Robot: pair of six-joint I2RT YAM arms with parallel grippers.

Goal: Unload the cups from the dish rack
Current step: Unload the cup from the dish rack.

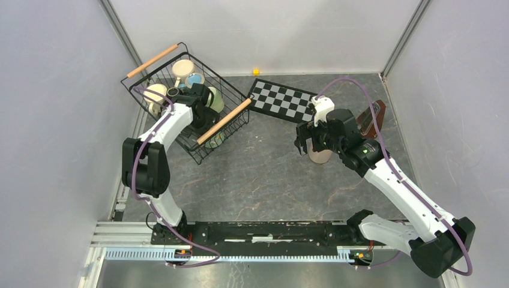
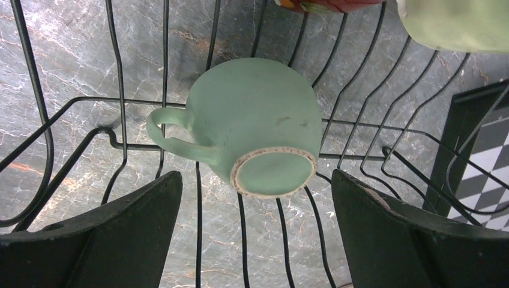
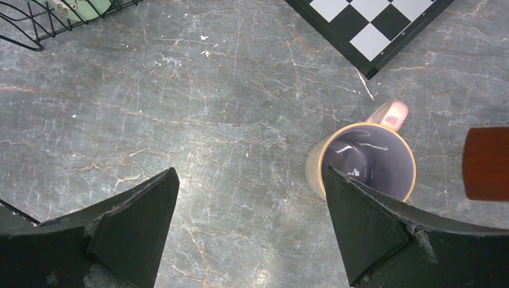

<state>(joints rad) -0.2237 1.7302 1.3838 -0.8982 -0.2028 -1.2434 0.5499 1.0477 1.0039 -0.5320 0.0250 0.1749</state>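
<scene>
A grey marbled table (image 1: 264,180) closed in by pale walls fills the overhead view. The one dish rack (image 1: 157,75) sits slantwise at its far left, with two wooden handles (image 1: 223,122). At least five cups show in it, among them a cream cup (image 1: 156,93), a blue cup (image 1: 194,80) and a pale green cup (image 1: 216,99). The left gripper (image 1: 207,120) reaches down inside the rack. One checkered board (image 1: 282,99) and one brown metronome (image 1: 370,117) lie further right. The right gripper (image 1: 305,143) hangs just beside a single beige-pink mug (image 1: 319,157) standing on the table. From the left wrist, the fingers (image 2: 120,234) stand wide apart and hold nothing. Beyond them one light green mug (image 2: 258,120) lies on its side on the rack wires (image 2: 120,144), base towards the camera and handle to the left. From the right wrist, the fingers (image 3: 132,234) are also spread wide and empty above bare table. The beige-pink mug (image 3: 366,159) stands upright close against one finger, between the board (image 3: 372,24) and the metronome (image 3: 486,162).
</scene>
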